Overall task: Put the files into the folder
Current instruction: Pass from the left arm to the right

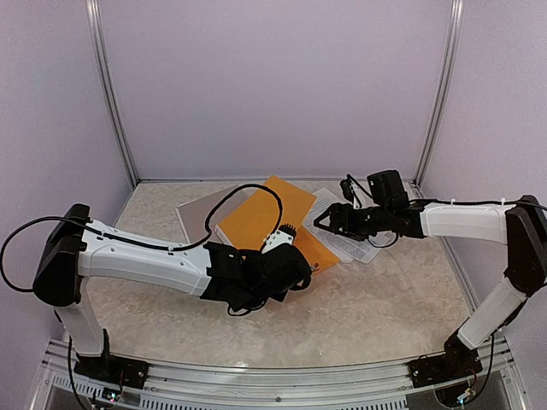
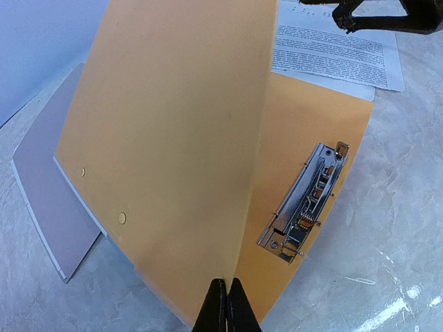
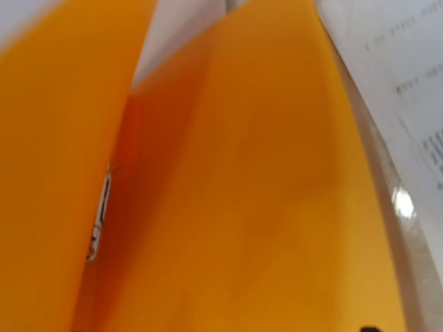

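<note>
Orange folder (image 1: 259, 215) stands open, its cover pinched in the left claw (image 2: 226, 299). Files (image 1: 352, 243) lie just right of it, beneath the spread-jawed right claw (image 1: 323, 222). Which overlaps the other at their shared edge is unclear.

Layout on the table (image 1: 385, 299), top view.
Folder (image 1: 256, 218) at centre, clip (image 2: 304, 204) inside on lower leaf; files (image 1: 350, 239) right, meeting its edge; board (image 1: 201, 213) left, partly under folder.
</note>
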Robot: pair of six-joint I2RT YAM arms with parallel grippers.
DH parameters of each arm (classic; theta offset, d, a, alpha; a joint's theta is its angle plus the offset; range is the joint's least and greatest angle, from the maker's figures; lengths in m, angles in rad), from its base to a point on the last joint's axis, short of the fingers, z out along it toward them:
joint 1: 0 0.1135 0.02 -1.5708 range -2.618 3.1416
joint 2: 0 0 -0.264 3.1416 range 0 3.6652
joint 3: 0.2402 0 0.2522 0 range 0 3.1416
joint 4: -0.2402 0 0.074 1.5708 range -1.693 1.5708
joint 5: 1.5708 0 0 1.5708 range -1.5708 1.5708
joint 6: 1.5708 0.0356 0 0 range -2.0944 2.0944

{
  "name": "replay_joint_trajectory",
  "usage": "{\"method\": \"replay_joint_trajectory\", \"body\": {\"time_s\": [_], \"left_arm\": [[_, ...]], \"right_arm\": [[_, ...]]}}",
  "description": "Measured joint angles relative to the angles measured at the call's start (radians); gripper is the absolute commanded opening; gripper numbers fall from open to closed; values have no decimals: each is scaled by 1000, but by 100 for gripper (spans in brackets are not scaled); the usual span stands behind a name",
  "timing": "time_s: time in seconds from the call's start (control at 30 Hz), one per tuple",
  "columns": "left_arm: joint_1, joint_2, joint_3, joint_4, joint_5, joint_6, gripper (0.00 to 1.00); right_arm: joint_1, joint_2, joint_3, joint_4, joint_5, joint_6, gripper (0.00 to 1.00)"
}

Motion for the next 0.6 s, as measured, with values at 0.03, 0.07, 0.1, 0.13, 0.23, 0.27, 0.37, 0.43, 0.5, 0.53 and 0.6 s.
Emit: {"method": "replay_joint_trajectory", "body": {"time_s": [0.03, 0.07, 0.1, 0.13, 0.23, 0.27, 0.37, 0.43, 0.5, 0.53, 0.6], "left_arm": [[0, 0, 0, 8, 0, 9, 0], [0, -1, 0, 18, 0, 18, 0], [0, -2, 0, 25, 0, 26, 0], [0, -2, 0, 31, 0, 34, 0], [3, -1, 5, 36, 6, 48, 0], [5, -1, 7, 38, 11, 53, 0], [13, 2, 20, 42, 23, 61, 0], [18, 6, 32, 45, 29, 66, 0], [22, 14, 50, 48, 37, 73, 0], [24, 17, 55, 51, 39, 75, 0], [27, 27, 70, 55, 46, 79, 0]], "right_arm": [[0, 0, -14, 9, -2, 5, 84], [0, -3, -26, 20, -5, 12, 84], [0, -6, -33, 26, -5, 17, 84], [0, -16, -42, 30, -3, 21, 84], [0, -76, -53, 30, 13, 27, 85], [0, -111, -55, 28, 21, 27, 85], [0, -215, -55, 28, 42, 28, 85], [0, -275, -55, 29, 49, 32, 84], [0, -315, -55, 29, 54, 40, 82], [0, -323, -55, 29, 56, 43, 82], [2, -327, -55, 29, 60, 49, 80]]}}
